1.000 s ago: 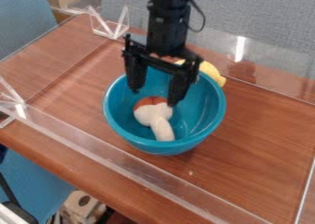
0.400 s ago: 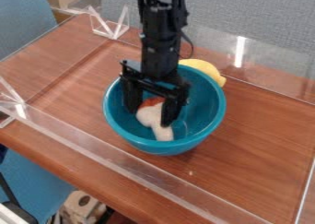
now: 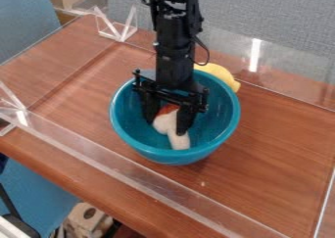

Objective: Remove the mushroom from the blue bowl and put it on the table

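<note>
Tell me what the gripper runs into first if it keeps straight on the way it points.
Pointing down into the blue bowl, the gripper would likely meet the mushroom first, then the bowl's floor; exact depth is unclear from this single view.

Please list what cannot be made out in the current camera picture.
- Mushroom's cap: partly hidden by the claw.
- Firmness of any grip: fingertips too small and dark.
- Yellow object: partly behind the arm, so unclear.
- Arm's top: cut off by the upper edge.
</note>
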Controlling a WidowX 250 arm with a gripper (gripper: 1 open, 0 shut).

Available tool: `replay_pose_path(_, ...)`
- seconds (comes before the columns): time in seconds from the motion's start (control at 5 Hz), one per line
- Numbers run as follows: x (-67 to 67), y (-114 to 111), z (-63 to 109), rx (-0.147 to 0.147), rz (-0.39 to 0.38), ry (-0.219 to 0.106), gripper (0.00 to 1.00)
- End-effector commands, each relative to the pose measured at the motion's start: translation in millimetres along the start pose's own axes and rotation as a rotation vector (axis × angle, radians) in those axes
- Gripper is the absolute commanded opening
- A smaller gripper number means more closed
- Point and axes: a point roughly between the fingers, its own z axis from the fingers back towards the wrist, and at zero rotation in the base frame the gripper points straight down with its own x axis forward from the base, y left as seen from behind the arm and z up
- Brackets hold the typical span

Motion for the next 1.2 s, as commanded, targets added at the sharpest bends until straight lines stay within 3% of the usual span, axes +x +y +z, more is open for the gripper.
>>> replay_pose_path(0.0,10.9,-10,10.0,-0.010,0.004,-0.058,0.00)
replay_pose_path(0.4,11.9,-7,29.6,-0.010,-0.147,-0.073,0.00)
replay_pose_path(0.8,13.1,25,32.6,-0.012,-0.225,-0.074,0.00)
replay_pose_path(1.0,16.4,14,31.1,-0.017,-0.287,-0.080,0.00)
